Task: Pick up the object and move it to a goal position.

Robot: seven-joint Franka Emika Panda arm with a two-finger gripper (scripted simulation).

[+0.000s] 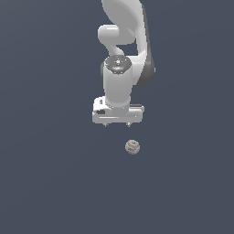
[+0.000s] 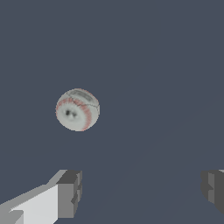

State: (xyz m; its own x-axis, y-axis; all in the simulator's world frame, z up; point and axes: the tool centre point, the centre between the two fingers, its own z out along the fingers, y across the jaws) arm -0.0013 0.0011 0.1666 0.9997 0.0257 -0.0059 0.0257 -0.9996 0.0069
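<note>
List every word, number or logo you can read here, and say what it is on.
Nothing can be read.
Ball: a faint dark mark among the red stitching, also seen in the wrist view, too blurred to make out as letters.
Arm and gripper: plain white and grey, no label or number visible.
Floor: plain dark grey, no markings.

A plain, dark blue-grey floor [image 1: 50, 183] fills both views. One thing lies on it: a small white baseball [image 1: 132, 146] with red stitching, resting apart from the tool [image 1: 117, 123], just beyond its spread fingertips and nearer one finger.
</note>
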